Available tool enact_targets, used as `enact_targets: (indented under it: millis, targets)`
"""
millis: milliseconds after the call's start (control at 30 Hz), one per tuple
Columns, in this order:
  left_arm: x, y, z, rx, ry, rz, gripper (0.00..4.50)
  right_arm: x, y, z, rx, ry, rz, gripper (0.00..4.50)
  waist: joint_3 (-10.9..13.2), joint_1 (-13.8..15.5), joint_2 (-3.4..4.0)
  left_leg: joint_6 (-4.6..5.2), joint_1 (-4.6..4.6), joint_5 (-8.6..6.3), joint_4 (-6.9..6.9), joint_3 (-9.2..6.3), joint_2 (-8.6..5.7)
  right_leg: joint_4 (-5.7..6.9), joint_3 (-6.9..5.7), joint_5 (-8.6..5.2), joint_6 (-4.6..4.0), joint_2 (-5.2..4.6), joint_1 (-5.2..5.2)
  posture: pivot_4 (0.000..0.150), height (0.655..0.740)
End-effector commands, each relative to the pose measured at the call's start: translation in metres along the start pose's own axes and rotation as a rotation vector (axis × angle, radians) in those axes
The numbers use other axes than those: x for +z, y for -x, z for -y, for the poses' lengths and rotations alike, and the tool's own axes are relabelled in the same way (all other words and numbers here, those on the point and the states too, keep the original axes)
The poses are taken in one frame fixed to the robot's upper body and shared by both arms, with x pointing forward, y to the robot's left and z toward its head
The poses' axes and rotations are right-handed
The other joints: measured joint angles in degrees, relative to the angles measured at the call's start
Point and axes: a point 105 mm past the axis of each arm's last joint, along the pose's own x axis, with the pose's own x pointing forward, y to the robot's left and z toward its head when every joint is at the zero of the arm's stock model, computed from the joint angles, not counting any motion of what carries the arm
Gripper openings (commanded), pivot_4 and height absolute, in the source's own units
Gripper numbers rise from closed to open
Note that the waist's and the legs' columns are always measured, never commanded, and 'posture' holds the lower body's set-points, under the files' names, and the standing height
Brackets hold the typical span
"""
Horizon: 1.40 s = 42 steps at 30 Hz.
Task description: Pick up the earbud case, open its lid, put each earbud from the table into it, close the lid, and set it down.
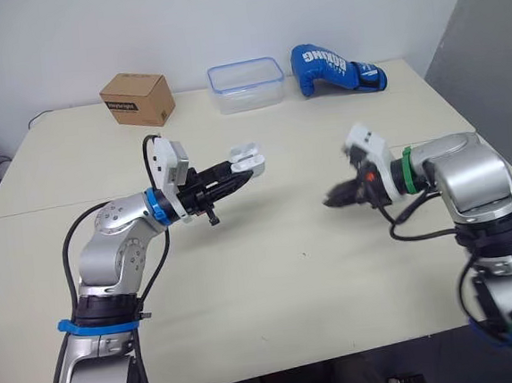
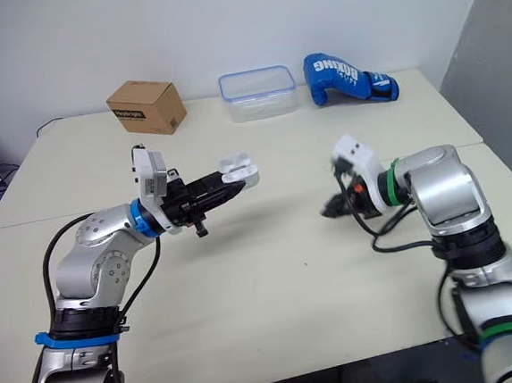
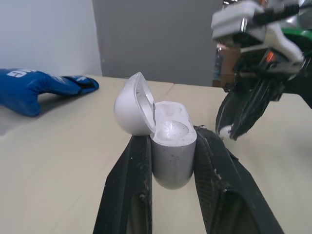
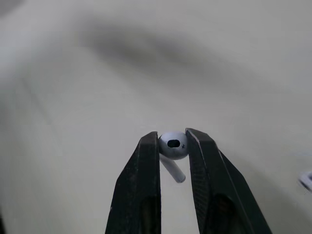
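holding the case: the left gripper [image 1: 241, 169] was clamped on the case [image 3: 170, 158] by its two sides, up off the table [image 1: 273, 280], with the mouth turned up, likely to keep the wells reachable.
lid: the lid [image 3: 130, 105] was swung open on the side away from the other arm, which left the way in clear.
right gripper: the right gripper [image 1: 336, 200] was closed on a bud [image 4: 173, 143], pinching its round head with the stem free below the fingertips; i judged that hold was meant to let the stem enter a well first.
gap: the two grippers were well apart over the table, pointing toward each other.
wells: they looked empty, though i could not be sure.
stage: case picked up and opened; the bud was lifted but not yet seated.
next: the stem would need lining up with a well; a slip could drop the bud.
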Motion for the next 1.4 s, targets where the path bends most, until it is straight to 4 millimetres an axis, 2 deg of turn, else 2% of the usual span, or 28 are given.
enact_targets:
  millis: [33, 200, 333, 633, 967, 1167, 1400]
  targets:
    - [0.012, -0.006, -0.003, 0.010, -0.044, 0.051, 0.76, 0.028, 0.010, -0.007, -0.002, -0.134, 0.261, 0.43, 0.0, 0.0, 0.00, 0.00, 0.00, 0.00, -0.01, 0.00, -0.01, 0.00, 0.00, 0.00, 0.00, -0.01, 0.00, 0.150, 0.7400]
    - [0.010, -0.013, -0.006, 0.016, -0.036, 0.066, 0.76, 0.046, 0.002, -0.023, 0.059, -0.299, 0.527, 0.43, 0.0, 0.0, 0.04, -0.01, -0.01, 0.01, 0.00, -0.04, -0.04, 0.02, 0.00, 0.00, 0.00, -0.02, -0.02, 0.150, 0.7400]
    - [0.013, -0.024, -0.011, 0.031, -0.041, 0.095, 0.76, 0.056, -0.002, -0.038, 0.066, -0.335, 0.611, 0.43, -0.1, 0.2, 0.09, -0.07, -0.03, 0.04, -0.01, -0.08, -0.08, 0.04, 0.00, 0.00, 0.00, -0.06, -0.06, 0.150, 0.7400]
    - [0.010, -0.044, 0.000, -0.039, -0.013, 0.097, 0.76, 0.059, -0.016, -0.056, 0.073, -0.324, 0.577, 0.43, -0.1, -1.1, 0.13, -0.06, -0.01, 0.04, -0.06, -0.01, -0.05, 0.09, 0.05, 0.00, 0.00, -0.04, -0.10, 0.150, 0.7400]
    - [0.005, -0.063, 0.001, -0.052, 0.001, 0.079, 0.76, 0.065, -0.025, -0.073, 0.127, -0.311, 0.561, 0.43, -0.1, -1.3, 0.14, -0.06, -0.01, 0.04, -0.06, -0.02, -0.06, 0.07, 0.05, 0.00, 0.00, -0.04, -0.09, 0.150, 0.7400]
    - [0.010, -0.064, 0.002, -0.084, 0.027, 0.074, 0.76, 0.055, -0.035, -0.075, 0.110, -0.233, 0.522, 0.43, -0.1, -1.7, 0.14, -0.06, -0.01, 0.04, -0.07, -0.02, -0.06, 0.07, 0.05, 0.00, 0.00, -0.04, -0.09, 0.150, 0.7400]
    - [0.015, -0.056, 0.001, -0.101, 0.030, 0.063, 0.76, 0.048, -0.045, -0.078, 0.098, -0.116, 0.515, 0.43, -0.1, -1.8, 0.14, -0.06, -0.01, 0.04, -0.06, -0.03, -0.06, 0.05, 0.04, 0.00, 0.00, -0.04, -0.08, 0.150, 0.7400]
